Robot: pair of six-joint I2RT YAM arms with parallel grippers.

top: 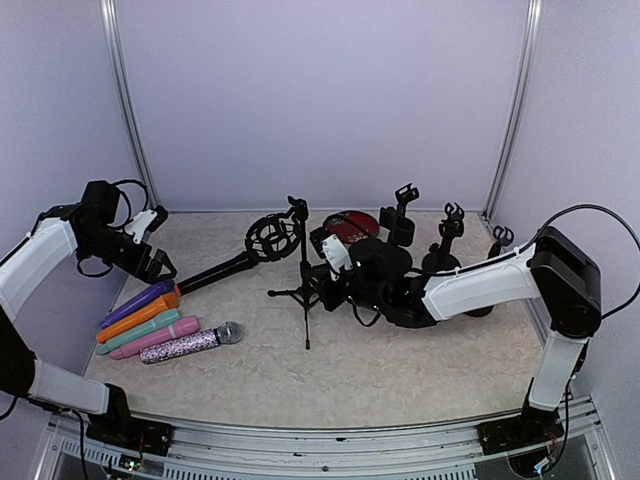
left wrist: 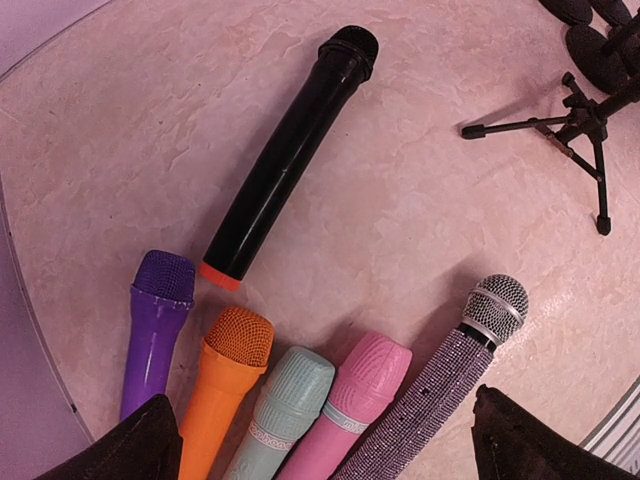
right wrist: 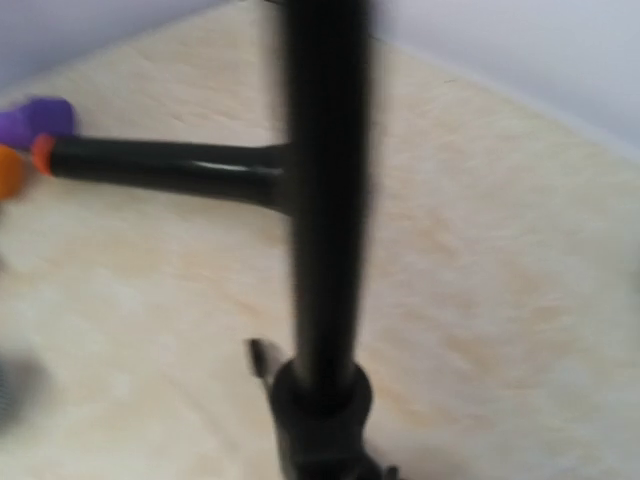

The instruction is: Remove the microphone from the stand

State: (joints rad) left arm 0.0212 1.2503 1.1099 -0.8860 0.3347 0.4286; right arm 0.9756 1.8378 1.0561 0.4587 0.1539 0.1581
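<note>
The black microphone (top: 218, 270) with an orange end lies flat on the table, between the shock-mount ring (top: 270, 236) and the row of coloured microphones. It shows whole in the left wrist view (left wrist: 285, 155). My left gripper (top: 155, 262) hovers over the coloured microphones, open and empty (left wrist: 330, 450). The black tripod stand (top: 303, 275) stands upright at mid-table with the shock-mount ring at its top. My right gripper (top: 326, 272) is at its pole. The pole (right wrist: 325, 200) fills the blurred right wrist view, and the jaws look closed on it.
Purple (top: 138, 301), orange (top: 140, 316), teal, pink and glittery (top: 190, 343) microphones lie side by side at the left. Several black desk stands (top: 400, 222) and a red disc (top: 350, 224) stand at the back right. The tripod's legs (left wrist: 590, 150) spread over the floor.
</note>
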